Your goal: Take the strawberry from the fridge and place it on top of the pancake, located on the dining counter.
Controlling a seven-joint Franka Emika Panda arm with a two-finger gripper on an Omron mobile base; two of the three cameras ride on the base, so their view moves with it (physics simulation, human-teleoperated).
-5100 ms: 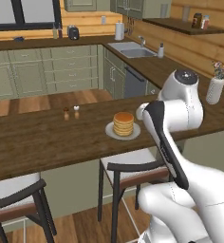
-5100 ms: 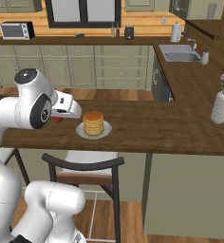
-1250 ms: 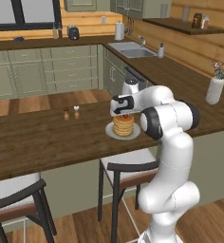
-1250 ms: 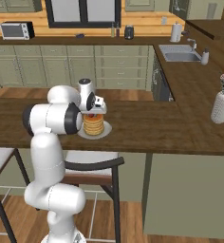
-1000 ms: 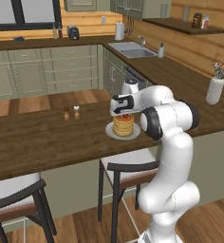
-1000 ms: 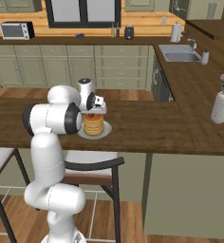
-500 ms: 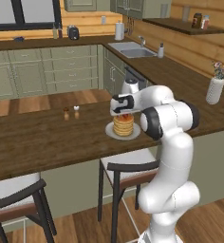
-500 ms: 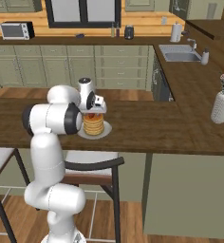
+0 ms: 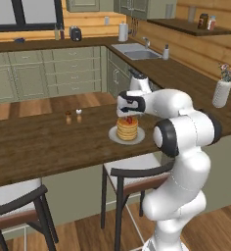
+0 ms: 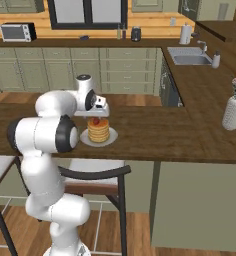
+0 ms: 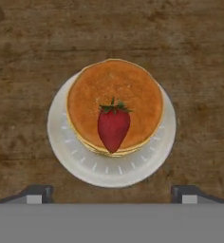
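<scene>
Strawberry (image 11: 114, 129) lying on top of the pancake (image 11: 115, 105), tip near the stack's edge, leaves toward the middle; likely set there so it rests flat and does not roll off. Plate (image 11: 66, 147) on the dark wooden counter (image 11: 199, 71). Hand (image 11: 111, 193) spread wide directly above, gripping nothing, tips well apart to either side of the plate. From the base views, hand body covers part of the stack; berry just a red speck there. Fridge out of frame.
</scene>
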